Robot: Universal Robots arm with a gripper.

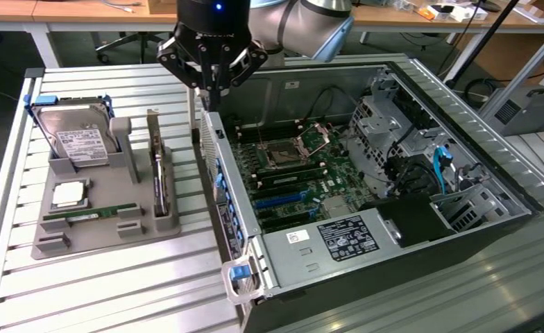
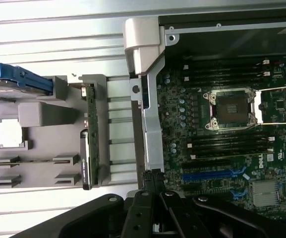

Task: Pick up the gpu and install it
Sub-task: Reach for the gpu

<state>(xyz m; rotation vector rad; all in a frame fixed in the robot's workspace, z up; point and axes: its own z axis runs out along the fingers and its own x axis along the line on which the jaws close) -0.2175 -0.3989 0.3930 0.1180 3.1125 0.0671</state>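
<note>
The gpu (image 1: 159, 175) stands on its long edge in a slot of the grey holder (image 1: 105, 237), dark and thin, with a silvery bracket at its far end. In the wrist view the gpu (image 2: 88, 135) shows as a narrow green and black strip. My gripper (image 1: 211, 96) hangs above the left wall of the open computer case (image 1: 218, 149), to the exterior view's right of the gpu and apart from it. Its black fingers (image 2: 156, 184) are pressed together, shut, with nothing between them.
The grey holder also carries a hard drive (image 1: 74, 137) in a blue frame, a square chip (image 1: 69, 194) and a green memory stick (image 1: 91, 211). Inside the case lies the motherboard (image 1: 282, 156) with blue slots (image 2: 213, 174), cables and a drive cage (image 1: 393, 118).
</note>
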